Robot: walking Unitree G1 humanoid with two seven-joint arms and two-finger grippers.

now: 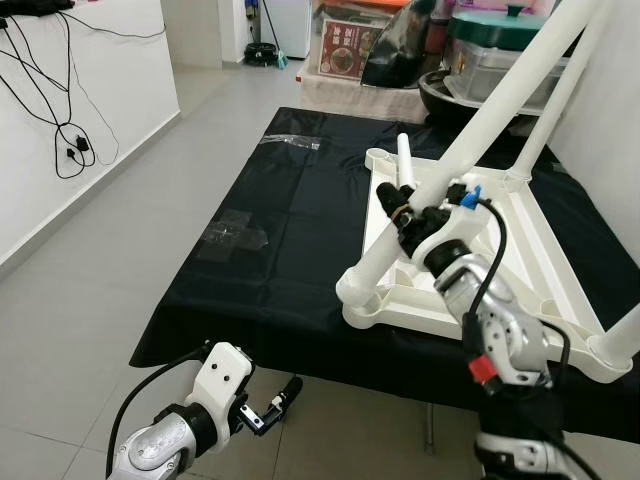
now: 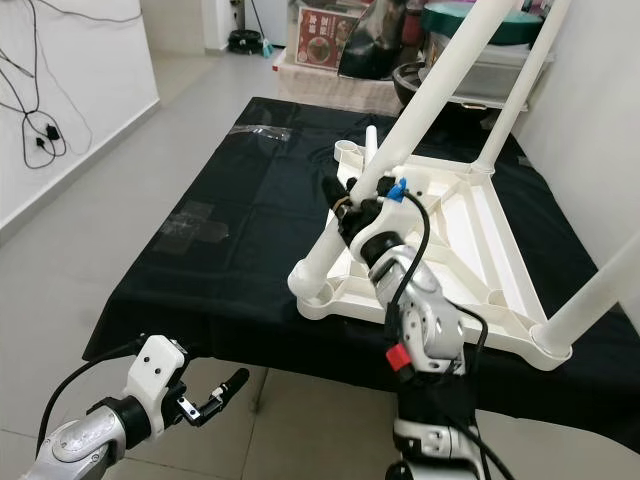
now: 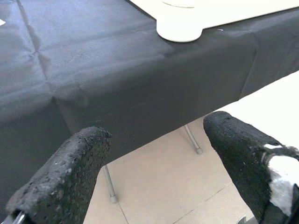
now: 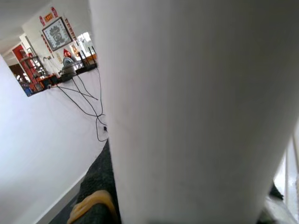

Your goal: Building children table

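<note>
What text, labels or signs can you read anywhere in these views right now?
Red box on the floor behind the table: print too small to read.
Framed wall picture: one large character, too blurred to read.
White table top, legs, black cloth: no text.

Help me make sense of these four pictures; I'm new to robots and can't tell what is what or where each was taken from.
This is a humanoid robot with two silver arms, each ending in a gripper with two black fingers. The two wide pictures come from cameras in its head, looking down. The other two come from cameras on its wrists.

Before it stands a table under a black cloth. On the cloth lies a white children's table top, upside down, with white legs sticking up. The right gripper is closed around one table leg, which looms white in the right wrist picture. The left gripper hangs open and holds nothing, below the table's edge; its wrist picture shows its fingers.
</note>
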